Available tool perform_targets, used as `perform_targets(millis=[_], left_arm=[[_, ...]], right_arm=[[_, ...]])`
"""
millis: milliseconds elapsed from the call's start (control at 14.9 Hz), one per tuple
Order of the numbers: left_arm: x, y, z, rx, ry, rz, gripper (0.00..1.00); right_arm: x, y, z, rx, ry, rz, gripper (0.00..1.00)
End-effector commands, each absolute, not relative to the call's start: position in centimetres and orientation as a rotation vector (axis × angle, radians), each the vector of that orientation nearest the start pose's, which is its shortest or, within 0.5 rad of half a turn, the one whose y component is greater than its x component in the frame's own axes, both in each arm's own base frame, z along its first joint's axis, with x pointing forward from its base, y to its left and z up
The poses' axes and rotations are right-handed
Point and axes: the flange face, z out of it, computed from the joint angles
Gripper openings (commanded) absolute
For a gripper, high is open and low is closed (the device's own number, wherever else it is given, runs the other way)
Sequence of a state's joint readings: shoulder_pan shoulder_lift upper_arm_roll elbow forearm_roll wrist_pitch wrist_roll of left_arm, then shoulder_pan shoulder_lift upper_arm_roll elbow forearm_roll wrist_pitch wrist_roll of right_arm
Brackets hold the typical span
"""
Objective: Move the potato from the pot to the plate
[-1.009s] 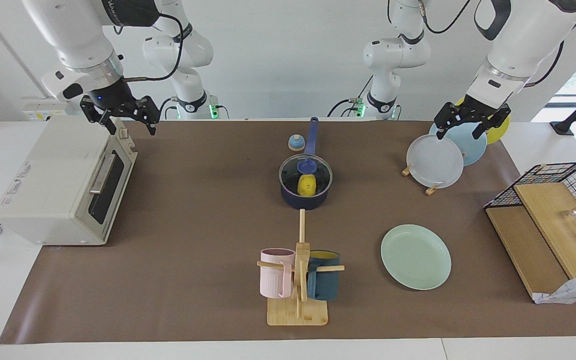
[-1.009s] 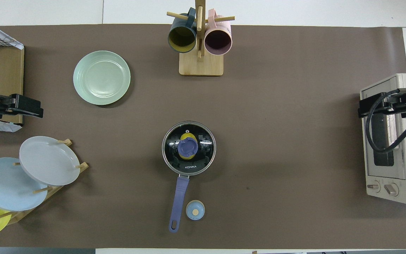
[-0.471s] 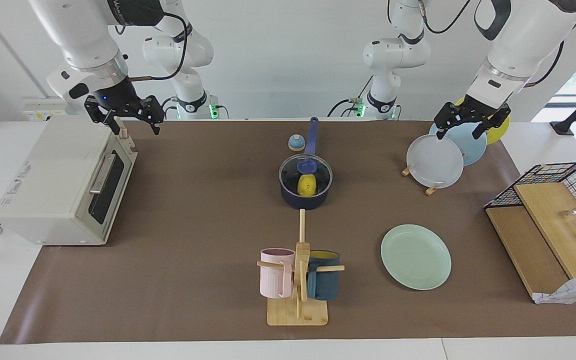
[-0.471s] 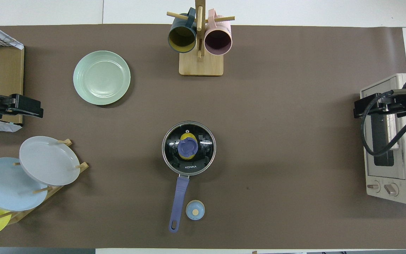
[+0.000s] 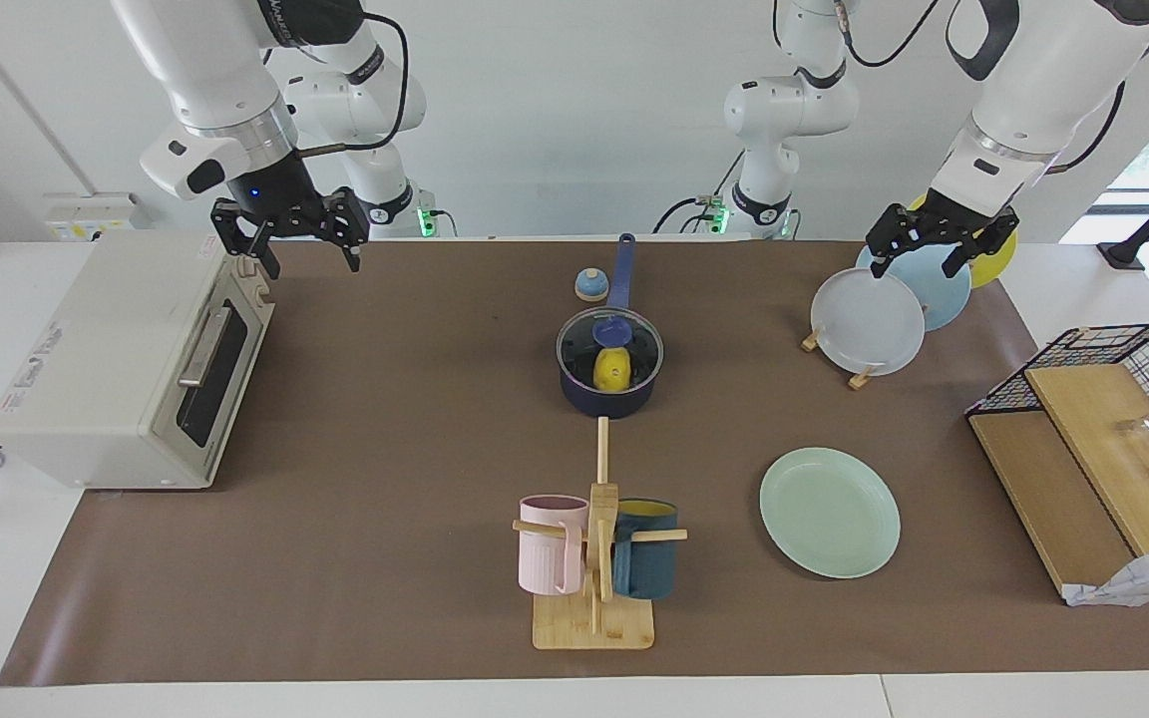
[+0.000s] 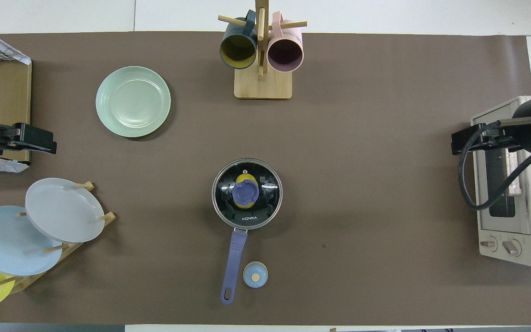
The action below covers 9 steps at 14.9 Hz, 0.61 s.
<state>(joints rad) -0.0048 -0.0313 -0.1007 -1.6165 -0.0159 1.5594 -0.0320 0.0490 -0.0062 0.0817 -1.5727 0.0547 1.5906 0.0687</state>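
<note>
Facing camera high, looks toward robots; overhead steeply down; both share table [image 5: 415,399].

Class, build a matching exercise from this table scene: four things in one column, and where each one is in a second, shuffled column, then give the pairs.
Things
1. potato
2. mint-green plate
3. pink mug
4. glass lid

Places
A. hanging on the wooden mug rack
B. on top of the pot
C. inside the pot, under the lid
D. flat on the brown mat, nothing on it

Pairs: 1-C, 2-D, 3-A, 4-B
</note>
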Motion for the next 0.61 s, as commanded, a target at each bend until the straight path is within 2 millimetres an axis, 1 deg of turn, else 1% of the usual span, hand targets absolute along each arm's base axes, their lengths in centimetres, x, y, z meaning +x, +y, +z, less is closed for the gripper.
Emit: perform_targets(millis=[0, 67, 202, 269, 336, 404, 471, 538], left_arm=[[53.2, -5.6, 62.0, -3.141, 0.098, 0.032, 1.00], [53.2, -5.6, 62.0, -3.140, 0.098, 0.032, 1.00], [53.2, -5.6, 62.0, -3.141, 0.098, 0.032, 1.00], [53.2, -5.6, 62.0, -3.141, 0.098, 0.032, 1.00], [53.2, -5.6, 62.0, -3.141, 0.098, 0.032, 1.00], [53.2, -5.6, 62.0, -3.141, 0.098, 0.032, 1.00], [53.2, -5.6, 62.0, -3.140, 0.096, 0.032, 1.00], [53.2, -5.6, 62.0, -3.140, 0.096, 0.032, 1.00]], right_arm=[[55.3, 11.0, 61.9, -3.062, -0.140, -0.013, 1.00], [55.4, 13.2, 61.0, -3.063, -0.119, 0.020, 1.00], [56.2, 19.0, 59.8, -3.065, -0.028, 0.051, 1.00], [56.2, 23.0, 59.0, -3.089, -0.050, 0.048, 1.00], [56.2, 26.2, 58.8, -3.115, -0.058, 0.017, 1.00], [56.2, 29.6, 58.0, -3.127, -0.036, 0.021, 1.00], [55.8, 31.6, 57.3, -3.131, -0.016, 0.018, 1.00], [55.0, 34.6, 56.0, -3.138, 0.001, 0.016, 1.00]])
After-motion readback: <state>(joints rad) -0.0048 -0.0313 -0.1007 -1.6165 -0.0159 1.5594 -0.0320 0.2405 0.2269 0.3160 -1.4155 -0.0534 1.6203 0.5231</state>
